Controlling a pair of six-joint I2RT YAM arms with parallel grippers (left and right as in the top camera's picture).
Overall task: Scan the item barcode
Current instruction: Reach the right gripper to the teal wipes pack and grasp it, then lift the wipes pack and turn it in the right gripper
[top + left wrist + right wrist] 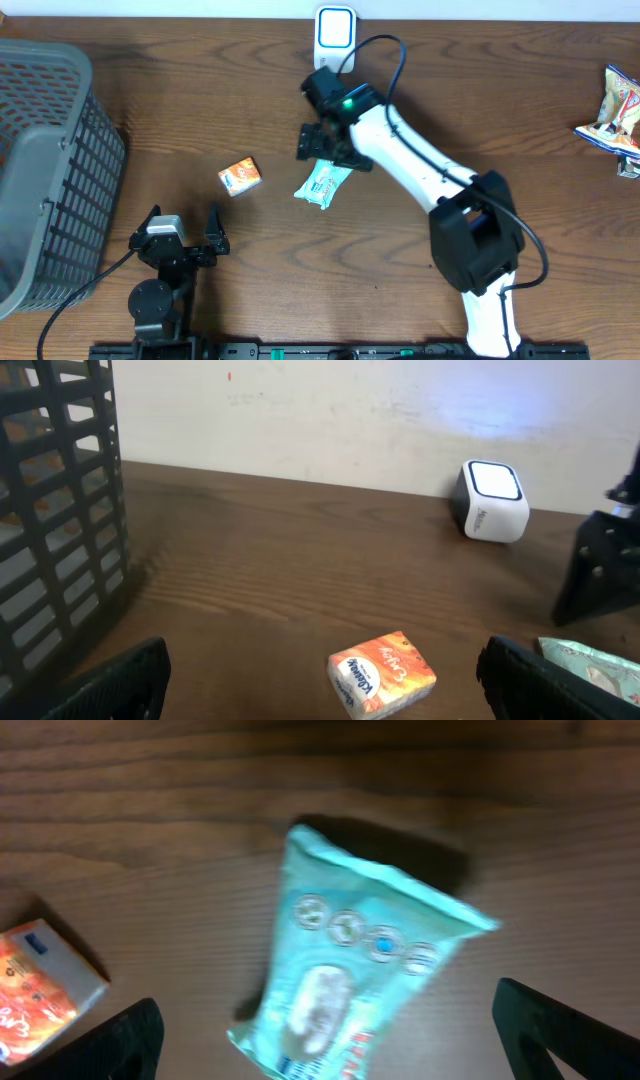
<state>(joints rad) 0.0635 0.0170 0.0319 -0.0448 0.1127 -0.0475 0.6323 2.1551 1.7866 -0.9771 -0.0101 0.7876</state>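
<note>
Early stage, nothing picked or scanned yet: the teal packet (322, 184), likely the item to scan, is lying flat on the worktop (500, 90) right under the right gripper (324, 150), which is hanging over it with jaws spread wide and gripping nothing. The left gripper (183, 228) is sitting near the front edge, also fully spread and empty. The scanner (334, 30) is standing at the back edge, apart from the packet. Remaining, as a judgement: closing on the packet, lifting it, turning its barcode toward the scanner. The overhead view is giving the whole layout, including the grey basket (50, 170) at left and a snack bag (618, 108) far right, which neither wrist view is showing in full. The right wrist view is showing the packet's printed face, blurred, no barcode readable. The left wrist view is showing the scanner's lit face and the orange box (382, 673) close up.
</note>
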